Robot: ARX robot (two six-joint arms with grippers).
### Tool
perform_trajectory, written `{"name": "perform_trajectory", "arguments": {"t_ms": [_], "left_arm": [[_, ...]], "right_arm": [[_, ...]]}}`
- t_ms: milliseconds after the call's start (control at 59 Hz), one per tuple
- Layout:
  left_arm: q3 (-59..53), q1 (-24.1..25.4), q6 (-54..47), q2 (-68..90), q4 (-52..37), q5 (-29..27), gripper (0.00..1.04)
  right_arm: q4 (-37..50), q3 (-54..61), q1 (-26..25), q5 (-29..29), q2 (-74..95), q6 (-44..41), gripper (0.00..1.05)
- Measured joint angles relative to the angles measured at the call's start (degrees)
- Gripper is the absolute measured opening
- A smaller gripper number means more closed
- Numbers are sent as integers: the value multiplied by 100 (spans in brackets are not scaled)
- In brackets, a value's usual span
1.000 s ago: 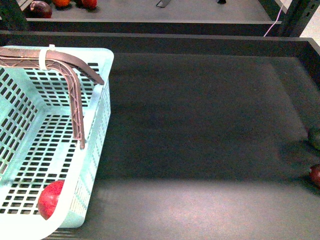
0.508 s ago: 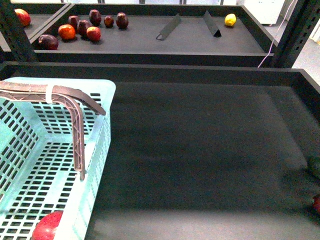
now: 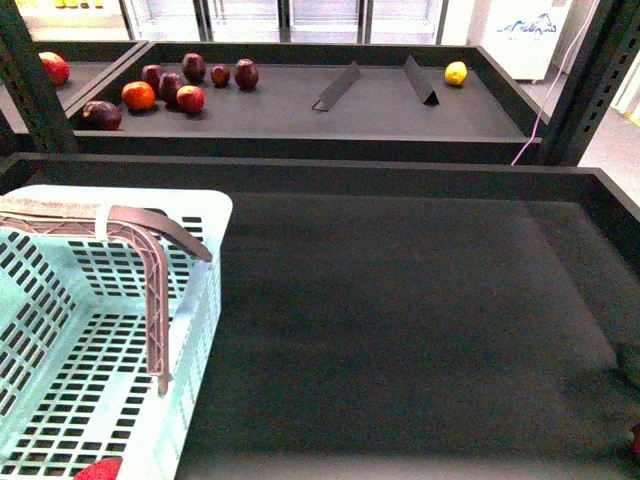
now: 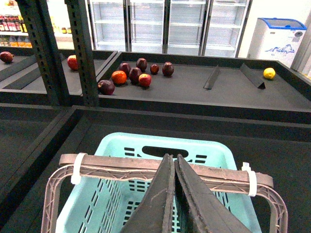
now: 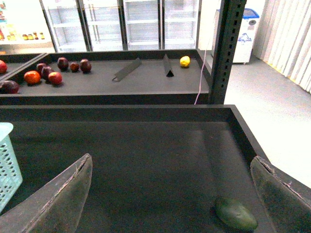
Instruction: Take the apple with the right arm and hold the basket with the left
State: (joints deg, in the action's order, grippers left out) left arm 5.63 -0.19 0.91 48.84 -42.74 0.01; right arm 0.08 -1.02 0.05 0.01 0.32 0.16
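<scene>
The pale mint-blue basket (image 3: 205,262) fills the left of the front view, its brown handle (image 3: 150,290) arching over it. Only the top of the red apple (image 3: 100,469) shows, inside the basket at the frame's bottom edge. In the left wrist view my left gripper (image 4: 173,162) is shut on nothing, in front of the brown handle (image 4: 112,166) above the basket (image 4: 127,144). My right gripper (image 5: 171,160) hangs open over the dark shelf with nothing between its fingers, and a corner of the basket (image 5: 7,165) lies off to one side. Neither arm appears in the front view.
A green fruit (image 5: 236,215) lies on the dark shelf near one right fingertip. A dark red fruit (image 3: 635,438) peeks in at the front view's right edge. The rear shelf holds several small red and orange fruits (image 3: 170,90), a lemon (image 3: 456,73) and two wedge dividers (image 3: 337,87).
The front view has swung upward. The basket and apple slid down in the frame, the apple now nearly cut off. The rear shelf's fruit came into fuller view.
</scene>
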Motion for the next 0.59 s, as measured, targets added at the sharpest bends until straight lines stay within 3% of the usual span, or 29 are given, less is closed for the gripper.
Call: {"name": "perform_trajectory", "arguments": {"t_ms": [169, 593], "left_arm": [[-382, 0, -9, -555, 109, 0, 3], [-479, 0, -24, -2439, 1849, 0, 3]], "right_arm": [[0, 0, 0, 0, 0, 0, 96], [0, 0, 0, 0, 0, 0, 96]]}}
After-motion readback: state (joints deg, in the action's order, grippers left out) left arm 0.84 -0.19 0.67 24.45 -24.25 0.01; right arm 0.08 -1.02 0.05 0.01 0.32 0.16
